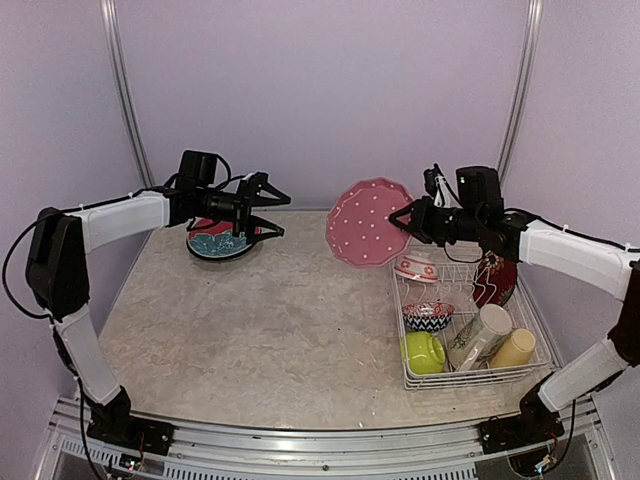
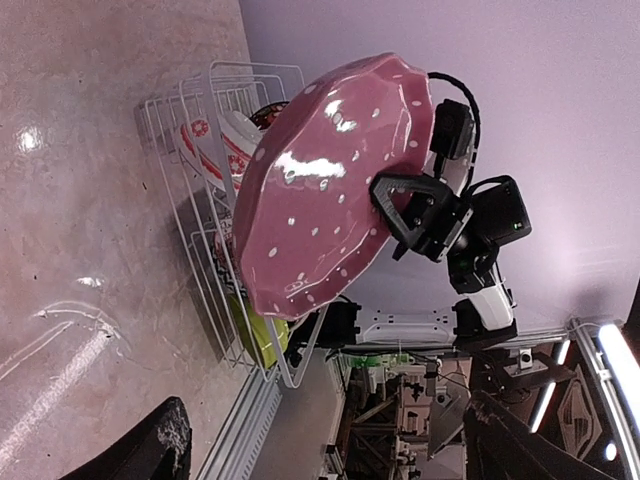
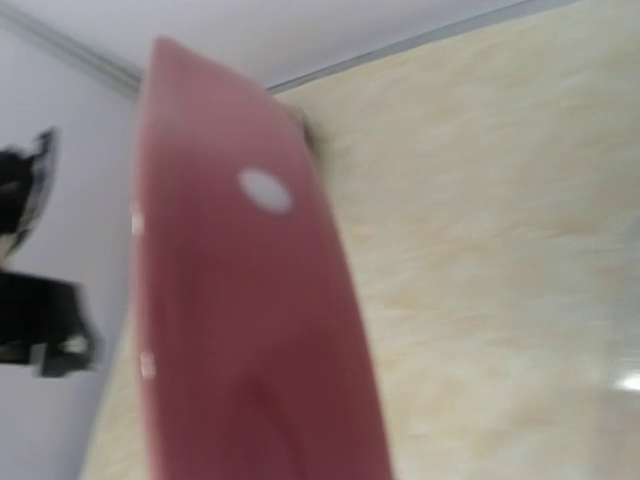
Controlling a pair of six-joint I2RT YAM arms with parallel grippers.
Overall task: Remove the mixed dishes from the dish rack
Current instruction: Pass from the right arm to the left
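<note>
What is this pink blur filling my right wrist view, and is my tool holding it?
Observer: It's the pink plate with white dots. The right tool is shut on its rim, holding it on edge above the table.
Operator: Am I clear of the rack?
Observer: Yes, the plate hangs just left of the dish rack, outside its wires.
Operator: Where's the other arm?
Observer: The left tool is open above the stacked plates at the far left.
Operator: What's in the rack now?
Observer: A red-patterned bowl, blue-chevron bowl, lime-green bowl, cream mug, yellow mug and dark red plate.
</note>
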